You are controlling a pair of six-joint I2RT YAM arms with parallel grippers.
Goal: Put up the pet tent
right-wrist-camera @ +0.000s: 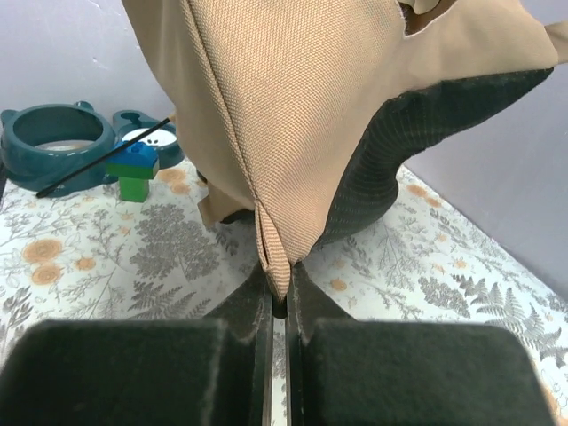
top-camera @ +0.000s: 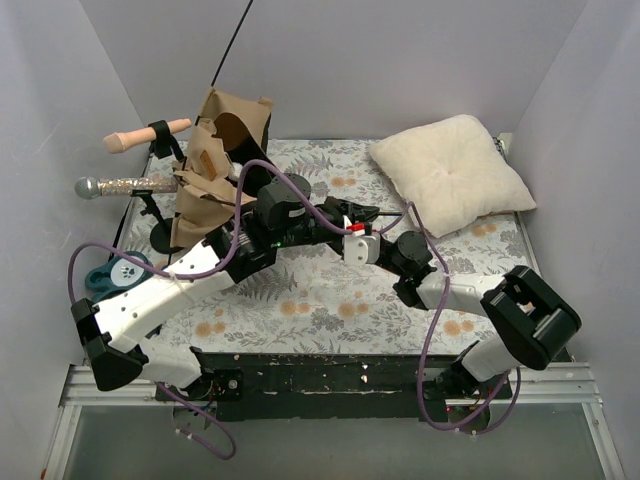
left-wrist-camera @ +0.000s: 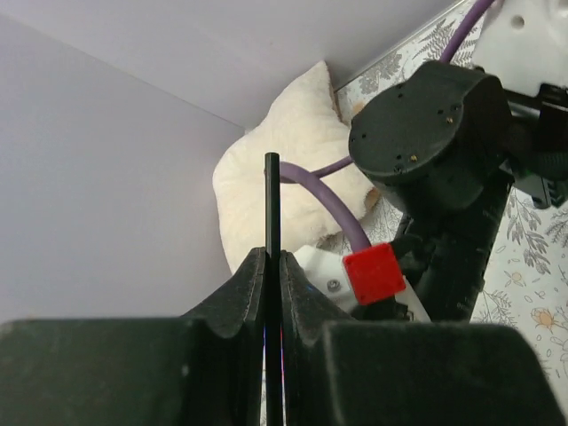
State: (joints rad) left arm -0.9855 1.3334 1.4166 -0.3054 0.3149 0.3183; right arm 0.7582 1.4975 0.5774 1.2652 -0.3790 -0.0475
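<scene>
Limply, the pet tent [top-camera: 215, 150] stands tall, pole [top-camera: 232, 42] upward.

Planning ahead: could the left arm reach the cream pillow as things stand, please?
Probably not: the left tool is shut on the black pole, and the right arm partly blocks the way to the pillow.

The tent [right-wrist-camera: 293, 106] pinched in the right claw [right-wrist-camera: 279, 300] is tan cloth with a rough weave; its dark side is black ribbed cloth. The thin pole [left-wrist-camera: 272, 204] pinched in the left claw [left-wrist-camera: 272, 271] is smooth and black. Behind it, the pillow [left-wrist-camera: 284, 169] looks fluffy.
</scene>
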